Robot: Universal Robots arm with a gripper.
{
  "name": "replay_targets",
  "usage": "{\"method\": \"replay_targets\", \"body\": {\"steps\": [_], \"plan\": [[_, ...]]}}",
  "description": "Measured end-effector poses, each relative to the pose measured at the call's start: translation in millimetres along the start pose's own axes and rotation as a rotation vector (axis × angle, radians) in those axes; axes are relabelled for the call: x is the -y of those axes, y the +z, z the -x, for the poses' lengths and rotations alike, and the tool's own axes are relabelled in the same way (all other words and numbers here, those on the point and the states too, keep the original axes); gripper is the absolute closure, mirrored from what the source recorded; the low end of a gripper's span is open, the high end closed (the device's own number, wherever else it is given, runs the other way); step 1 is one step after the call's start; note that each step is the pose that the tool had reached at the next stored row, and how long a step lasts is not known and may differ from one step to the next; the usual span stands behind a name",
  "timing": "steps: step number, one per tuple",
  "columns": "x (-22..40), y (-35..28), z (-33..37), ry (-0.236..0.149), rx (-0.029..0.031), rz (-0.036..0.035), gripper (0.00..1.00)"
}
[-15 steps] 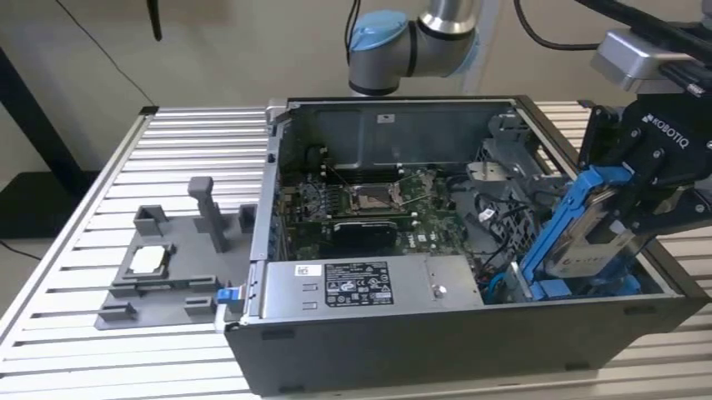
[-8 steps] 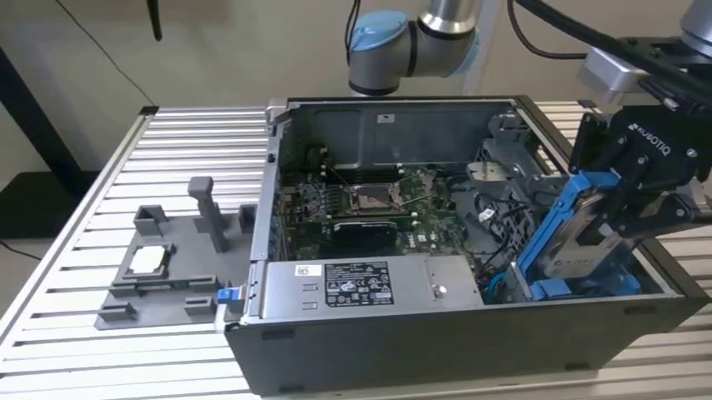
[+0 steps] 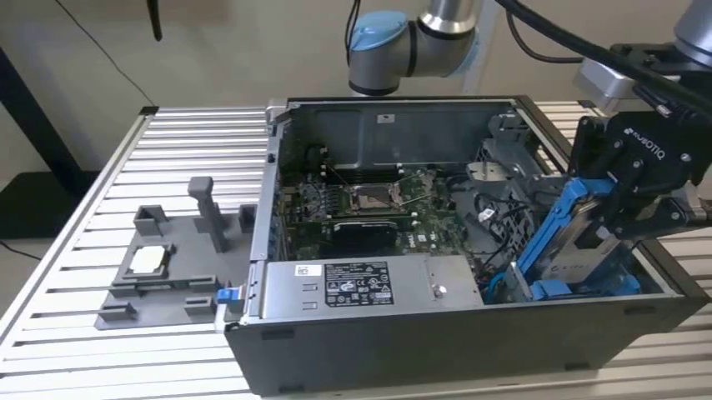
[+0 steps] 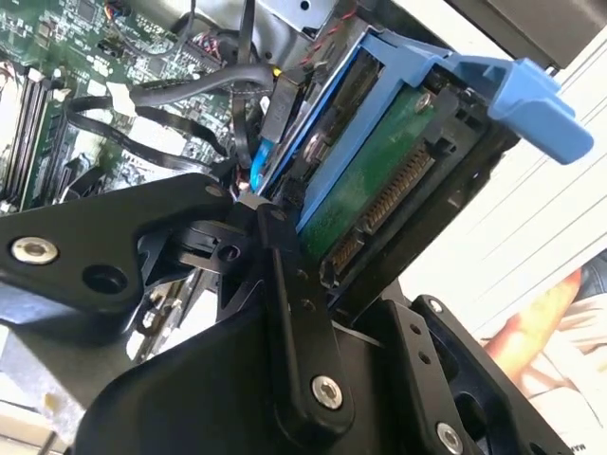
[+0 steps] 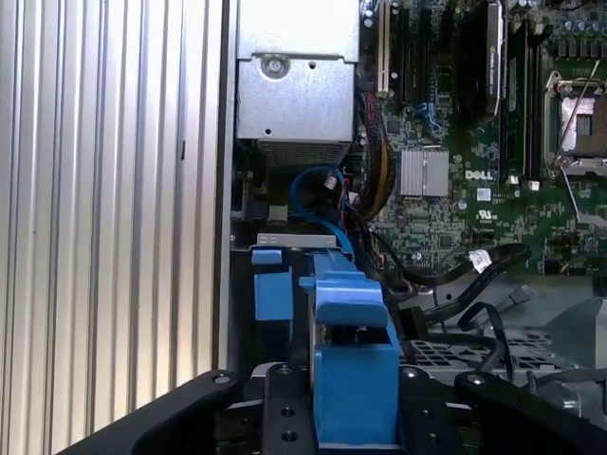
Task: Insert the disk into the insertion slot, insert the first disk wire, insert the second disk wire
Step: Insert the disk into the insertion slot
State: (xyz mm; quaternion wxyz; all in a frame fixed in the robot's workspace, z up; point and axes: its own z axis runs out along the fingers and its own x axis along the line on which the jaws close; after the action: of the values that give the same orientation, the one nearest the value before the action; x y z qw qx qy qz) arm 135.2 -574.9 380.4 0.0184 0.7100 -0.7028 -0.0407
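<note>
**A:** What's the arm point(image 3: 445, 17) like?

**B:** Silver-grey tubing and a rounded joint point(image 3: 389, 62) with a light blue cap. A thick black cable point(image 3: 568, 36) runs above the gripper point(image 3: 629, 218).

**A:** And the gripper itself?

**B:** Matte black and blocky, with white lettering on its body. Its black link bars point(image 4: 294, 284) are pinned with silver screws point(image 4: 327, 391).

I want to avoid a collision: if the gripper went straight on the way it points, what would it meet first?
Probably the slot, in a corner of the case. The gripper, shut on the disk, points down into it, and the disk's lower end leads. Depth is unclear.
</note>
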Motion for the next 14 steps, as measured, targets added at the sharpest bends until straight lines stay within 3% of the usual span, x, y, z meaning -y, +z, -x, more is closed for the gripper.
{"method": "replay_targets", "body": {"steps": [3, 4, 9, 10, 11, 14], "plan": [[-0.1, 0.1, 0.2, 0.000, -0.0007, 0.0003, 0.60], [-0.3, -1.2, 0.3, 0.000, -0.0016, 0.0002, 0.53], [-1.7, -18.0, 2.8, 0.000, -0.0018, -0.0001, 0.53], [-1.9, -18.6, 4.1, 0.000, -0.0018, -0.0041, 0.53], [-1.9, -18.6, 5.3, 0.000, -0.0018, -0.0132, 0.53], [-2.4, -18.5, 8.7, -0.002, -0.0025, -0.0669, 0.53]]}}
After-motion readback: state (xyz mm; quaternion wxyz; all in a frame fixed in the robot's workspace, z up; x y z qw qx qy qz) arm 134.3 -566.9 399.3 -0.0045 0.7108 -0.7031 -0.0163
